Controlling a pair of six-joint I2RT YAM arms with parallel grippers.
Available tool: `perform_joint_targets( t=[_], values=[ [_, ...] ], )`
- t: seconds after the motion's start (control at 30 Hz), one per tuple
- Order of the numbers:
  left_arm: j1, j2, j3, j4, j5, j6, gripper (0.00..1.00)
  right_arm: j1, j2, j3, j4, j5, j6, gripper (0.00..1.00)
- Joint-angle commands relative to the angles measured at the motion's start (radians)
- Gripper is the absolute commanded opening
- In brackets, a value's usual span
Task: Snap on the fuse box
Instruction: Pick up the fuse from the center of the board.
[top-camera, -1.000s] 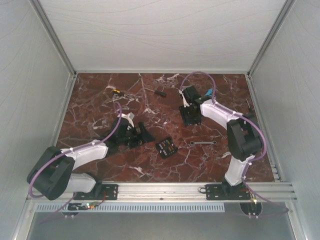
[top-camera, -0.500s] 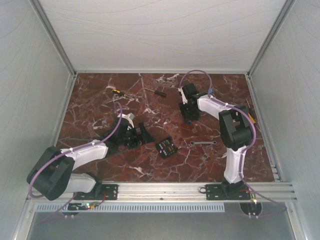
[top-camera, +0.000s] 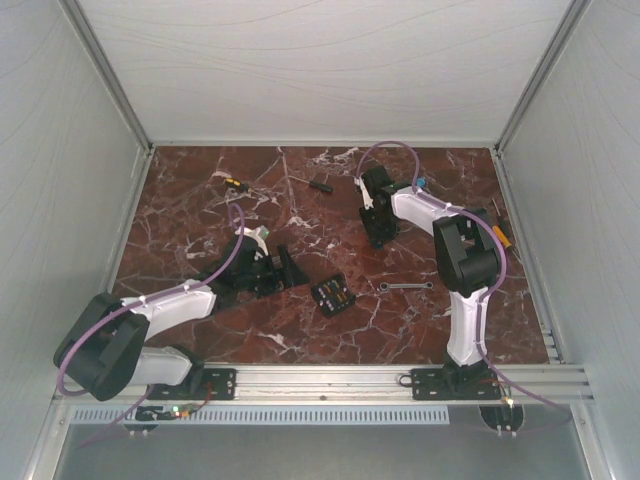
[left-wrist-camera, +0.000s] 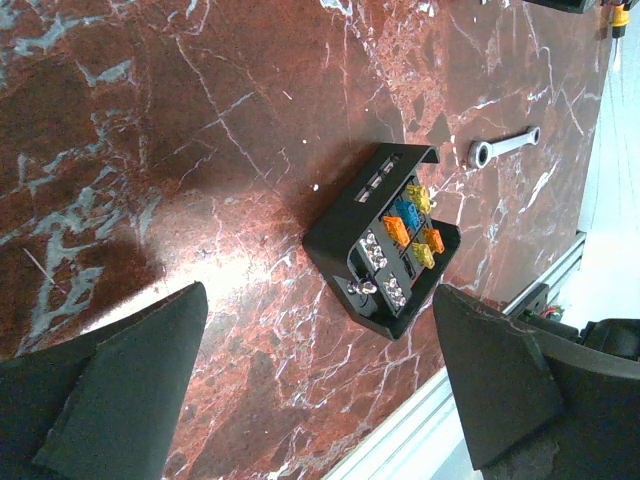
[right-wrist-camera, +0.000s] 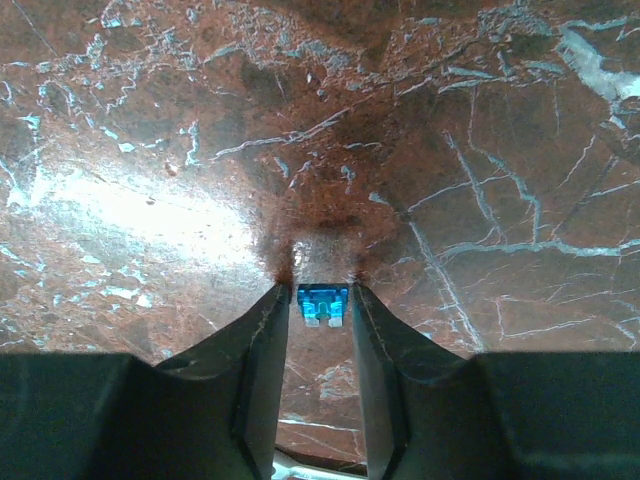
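The fuse box (top-camera: 333, 295) is a small black square box with coloured fuses on its face, lying on the marble table. In the left wrist view the fuse box (left-wrist-camera: 385, 240) lies ahead of the fingers, apart from them. My left gripper (top-camera: 278, 268) is open and empty, just left of the box, and in its own view the left gripper (left-wrist-camera: 320, 400) has its jaws wide apart. My right gripper (top-camera: 379, 236) is at the far middle of the table. In its own view the right gripper (right-wrist-camera: 322, 290) is shut on a small blue fuse (right-wrist-camera: 323, 303), tips at the table surface.
A small metal wrench (top-camera: 403, 286) lies right of the fuse box; it also shows in the left wrist view (left-wrist-camera: 503, 147). Small dark parts lie at the back, one with a yellow tip (top-camera: 231, 182) and one black (top-camera: 320, 185). Grey walls enclose the table.
The right arm's elbow has swung left and its gripper has shifted slightly toward the back. The left arm and the fuse box have not moved.
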Motion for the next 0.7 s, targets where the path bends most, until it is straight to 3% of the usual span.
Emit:
perform_joint_targets(
  t=[0.0, 0.27, 0.67],
  values=[
    [0.005, -0.014, 0.017, 0.037, 0.016, 0.004, 0.94, -0.004, 0.031, 0.017, -0.047, -0.009, -0.007, 0.27],
    [0.005, -0.015, 0.017, 0.040, 0.023, 0.011, 0.97, -0.005, 0.021, 0.019, -0.064, -0.008, 0.003, 0.16],
    [0.005, -0.094, -0.005, 0.114, 0.022, -0.001, 0.95, 0.018, -0.161, -0.052, -0.018, -0.041, 0.085, 0.13]
  ],
)
